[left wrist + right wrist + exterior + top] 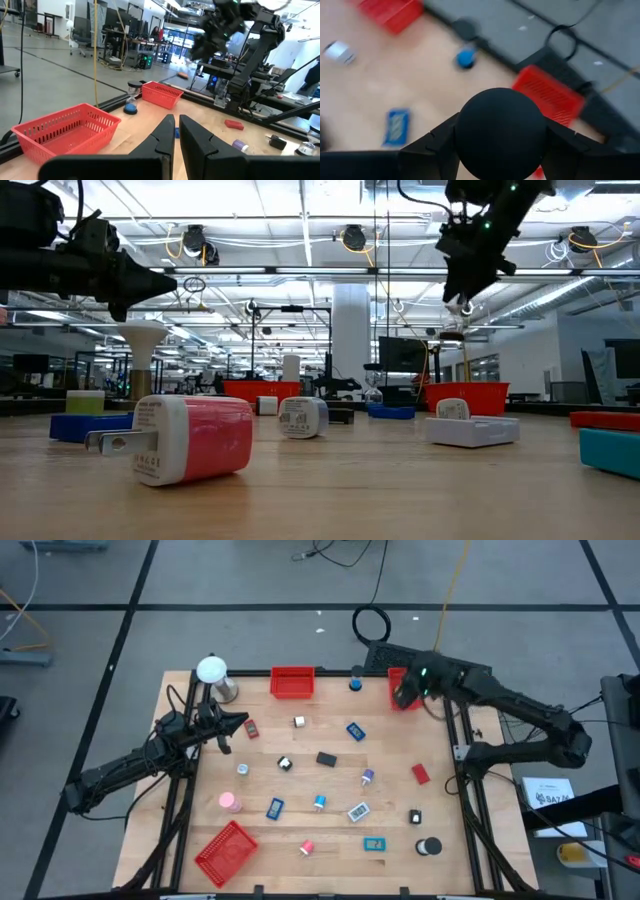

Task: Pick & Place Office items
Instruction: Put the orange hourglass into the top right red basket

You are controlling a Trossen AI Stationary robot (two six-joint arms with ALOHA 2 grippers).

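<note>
The tabletop (440, 830) is the largest thing before you, and the white ball on its stand (212, 675) at the far left corner is your mark for everything else. The right arm (520, 710) reaches in along the same far edge as that ball, well to its right. It hangs high over the red mesh tray (400, 688), the one farthest from the ball along that edge. The left arm (130, 765) waits just nearer you than the ball, its left jaws closed and empty.

The right jaws are partly parted and clamped on a black round item (500, 132), one finger on each flank. It looks smooth, matte and dome-shaped; you cannot tell whether it is a ball or the end of a roll. Judge it light and stiff but slippery, likely to squirt out of a loose pinch and to roll when dropped. Hold it across its widest part and release it low inside the tray walls.

The other office items lie scattered over the wood, nearer you and rightward of the ball:
- a pink roll (229, 801)
- a flat red piece (420, 774)
- a black block (430, 847)
- several small blue and white pieces

Most look light and hard; take the flat ones by their short edges.
</note>
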